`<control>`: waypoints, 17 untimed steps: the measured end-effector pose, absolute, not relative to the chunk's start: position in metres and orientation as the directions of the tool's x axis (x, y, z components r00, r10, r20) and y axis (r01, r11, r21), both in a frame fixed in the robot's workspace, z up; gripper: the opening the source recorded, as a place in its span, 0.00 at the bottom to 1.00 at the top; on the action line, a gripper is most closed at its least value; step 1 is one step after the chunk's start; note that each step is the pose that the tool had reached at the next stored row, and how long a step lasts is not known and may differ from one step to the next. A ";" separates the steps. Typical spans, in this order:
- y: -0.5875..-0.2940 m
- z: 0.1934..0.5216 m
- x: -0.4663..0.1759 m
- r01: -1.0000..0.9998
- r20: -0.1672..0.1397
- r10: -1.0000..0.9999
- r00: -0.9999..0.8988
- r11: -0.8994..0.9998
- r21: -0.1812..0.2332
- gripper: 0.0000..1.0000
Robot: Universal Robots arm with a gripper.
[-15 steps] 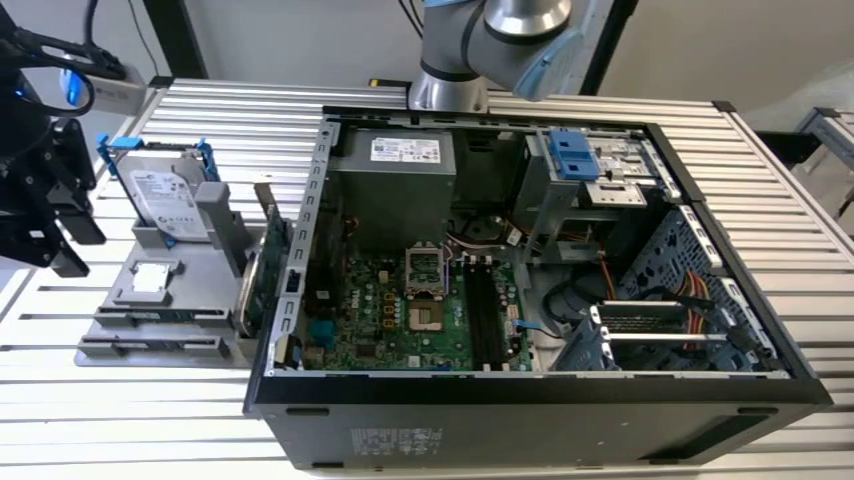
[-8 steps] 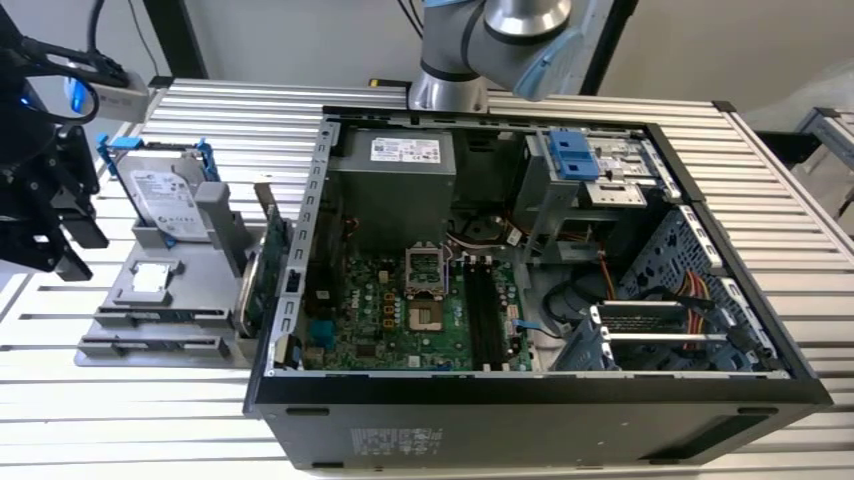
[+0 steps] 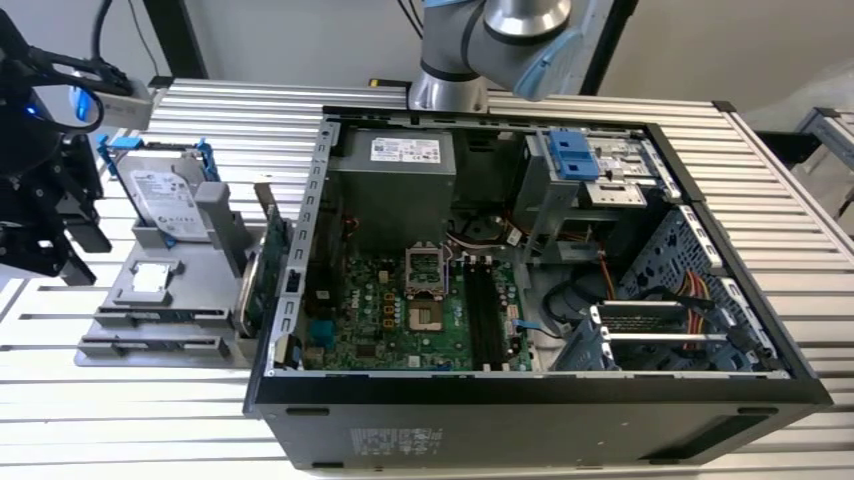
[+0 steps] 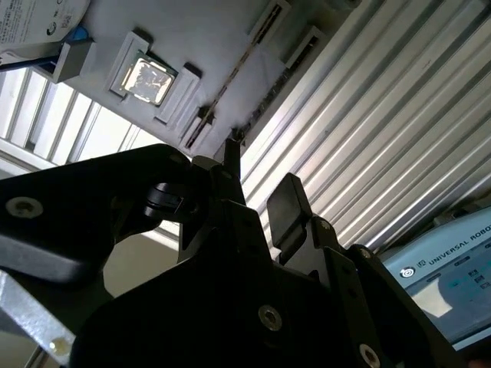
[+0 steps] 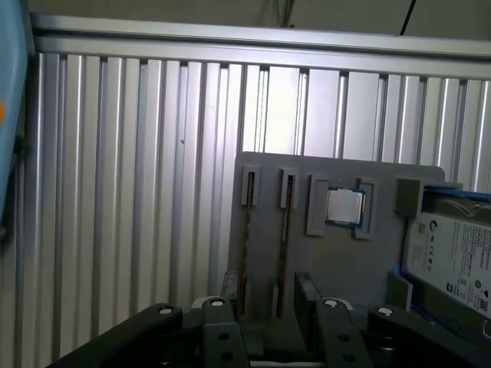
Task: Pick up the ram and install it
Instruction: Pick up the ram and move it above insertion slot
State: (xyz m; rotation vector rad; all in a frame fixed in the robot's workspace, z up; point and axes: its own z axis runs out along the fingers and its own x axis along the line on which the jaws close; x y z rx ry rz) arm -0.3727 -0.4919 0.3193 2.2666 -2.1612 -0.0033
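The ram (image 5: 246, 238) stands edge-on as a thin grey strip in a slot of the grey holder plate (image 5: 337, 268); in the second wrist view the ram (image 4: 227, 90) is a dark thin line. A second like strip (image 5: 285, 230) sits in the neighbouring slot. My black gripper (image 5: 268, 295) hovers over that end of the plate, its fingers apart and nothing between them. In the second wrist view the gripper (image 4: 257, 180) is just short of the strip. In the exterior view the gripper (image 3: 70, 250) hangs at the exterior view's left, beside the plate (image 3: 134, 300).
The open computer case (image 3: 534, 400) fills the middle, with the motherboard's dark memory slots (image 3: 481, 315) inside. On the plate rest a processor chip (image 5: 344, 205) and a silver hard drive (image 3: 171, 205) in a blue frame. A green card (image 3: 271, 262) stands between plate and case.
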 end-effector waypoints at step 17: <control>-0.492 0.314 -0.373 -0.999 0.005 -0.999 0.048 -0.048 0.009 1.00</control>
